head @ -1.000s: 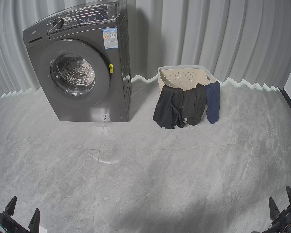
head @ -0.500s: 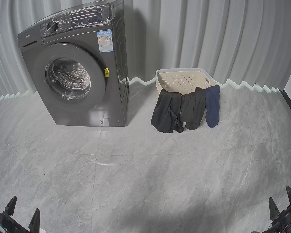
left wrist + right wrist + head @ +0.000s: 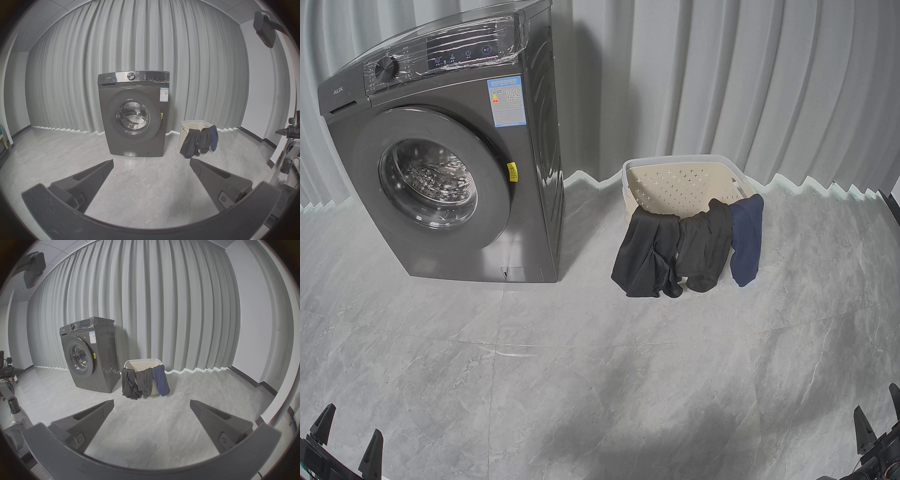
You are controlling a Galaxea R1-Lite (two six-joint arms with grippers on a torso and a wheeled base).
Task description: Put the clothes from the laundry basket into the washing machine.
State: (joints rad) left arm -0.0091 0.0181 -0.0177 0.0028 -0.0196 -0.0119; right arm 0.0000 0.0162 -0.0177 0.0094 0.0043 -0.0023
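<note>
We've got grey marble-look floor tiles [image 3: 650, 375] running up to pale pleated curtains [image 3: 737, 81], with a plain white wall [image 3: 254, 333] beside the curtains.

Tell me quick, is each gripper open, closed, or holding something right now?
Left gripper: open, holding nothing.
Right gripper: open, holding nothing.

A bare, showroom-like laundry room: a front-loading washing machine [image 3: 444, 187] at ten o'clock, a laundry basket [image 3: 681, 182] at one o'clock, a grey stone-tile floor [image 3: 612, 387], and pale pleated curtains [image 3: 737, 81] covering the walls.
</note>
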